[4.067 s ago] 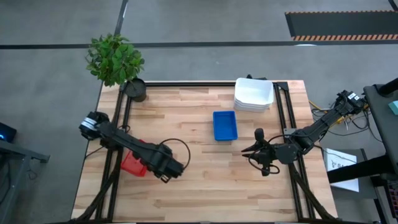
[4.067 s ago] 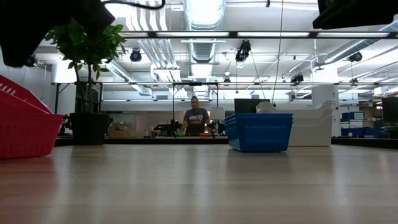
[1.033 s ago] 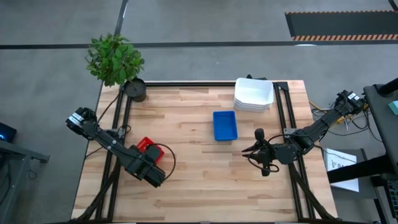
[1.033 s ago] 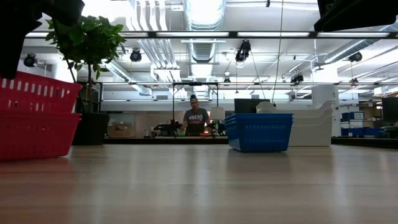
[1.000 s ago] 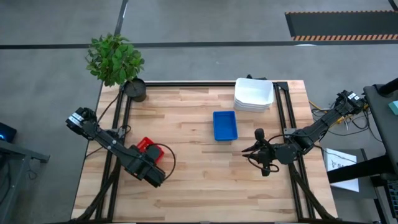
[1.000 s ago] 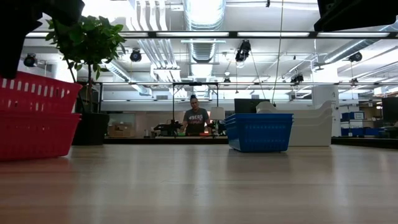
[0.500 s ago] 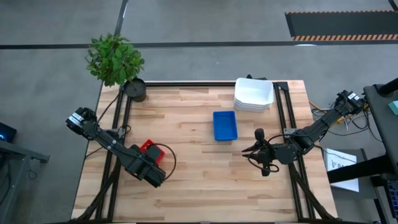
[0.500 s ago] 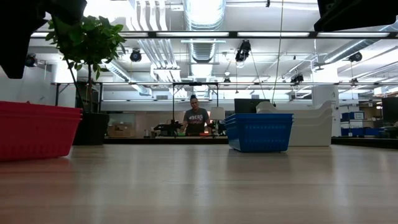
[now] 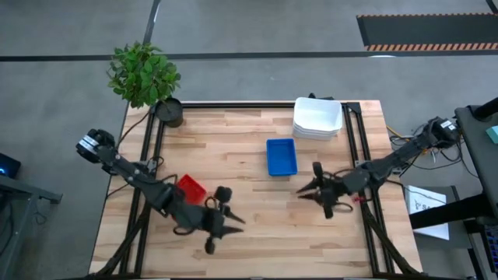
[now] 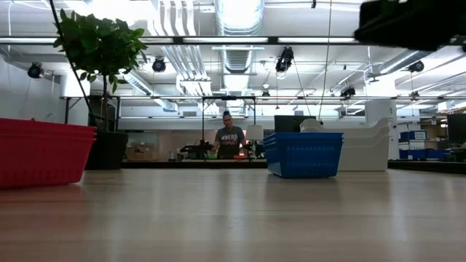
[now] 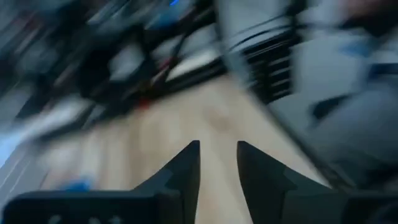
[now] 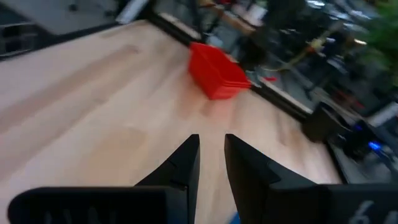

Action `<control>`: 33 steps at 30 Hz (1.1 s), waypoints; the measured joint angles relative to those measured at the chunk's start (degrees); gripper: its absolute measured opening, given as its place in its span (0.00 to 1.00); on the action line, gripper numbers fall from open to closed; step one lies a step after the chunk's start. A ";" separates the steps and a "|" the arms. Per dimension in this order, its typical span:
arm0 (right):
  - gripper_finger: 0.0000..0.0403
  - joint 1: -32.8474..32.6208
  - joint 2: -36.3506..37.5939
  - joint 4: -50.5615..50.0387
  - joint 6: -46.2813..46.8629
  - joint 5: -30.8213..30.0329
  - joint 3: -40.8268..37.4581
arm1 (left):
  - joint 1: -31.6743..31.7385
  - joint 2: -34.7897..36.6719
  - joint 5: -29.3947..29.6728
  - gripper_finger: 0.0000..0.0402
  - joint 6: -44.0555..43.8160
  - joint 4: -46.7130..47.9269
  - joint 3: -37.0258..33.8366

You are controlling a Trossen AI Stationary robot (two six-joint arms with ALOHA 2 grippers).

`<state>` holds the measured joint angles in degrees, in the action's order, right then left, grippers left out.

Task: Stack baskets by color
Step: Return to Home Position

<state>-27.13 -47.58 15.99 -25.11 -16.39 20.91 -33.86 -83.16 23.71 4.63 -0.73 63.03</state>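
Note:
Red baskets [image 9: 191,187] sit nested in one stack at the table's left; they also show in the low view [image 10: 44,153] and the right wrist view [image 12: 214,71]. A blue basket [image 9: 281,157] rests flat on the table's middle. A stack of white baskets [image 9: 317,118] stands at the far right. My left gripper [image 9: 229,225] is open and hangs empty near the front, to the right of the red stack; its fingers [image 11: 217,149] stand apart. My right gripper [image 9: 302,192] is open and empty, near of the blue basket, pointing toward the red stack [image 12: 211,146].
A dark round pot [image 9: 170,111] with a green plant [image 9: 142,72] stands at the table's far left corner. Bare wood lies between the two grippers and along the front edge. A person [image 10: 229,138] stands far behind the table.
The upper red basket has dropped from its raised place down into the red basket below it. My left gripper has let it go and swung away from the red stack toward the table's middle and near edge. My right gripper has turned a little but stayed about where it was.

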 joint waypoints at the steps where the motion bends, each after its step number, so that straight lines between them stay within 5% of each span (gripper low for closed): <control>1: 0.17 1.87 0.45 1.62 0.02 0.60 -0.94 | 1.10 1.01 -4.94 0.21 4.37 -4.51 -2.67; 3: 0.17 5.33 1.75 3.33 0.38 2.26 -2.46 | 3.55 3.75 -10.80 0.16 7.77 -9.18 -8.09; 9: 0.17 12.54 6.73 4.70 2.38 8.86 -5.05 | 11.51 16.68 -11.11 0.01 3.60 -8.92 -22.95; 22: 0.17 17.76 24.61 2.69 1.95 8.82 -13.71 | 16.17 47.85 -10.16 0.00 3.10 -16.58 -46.75; 33: 0.17 23.97 41.62 -7.84 2.76 7.81 -18.01 | 16.23 61.01 -9.33 0.00 3.20 -22.75 -60.29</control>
<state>-3.16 -5.96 8.15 -22.34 -8.58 2.89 -17.63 -22.15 14.38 7.82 -23.49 2.74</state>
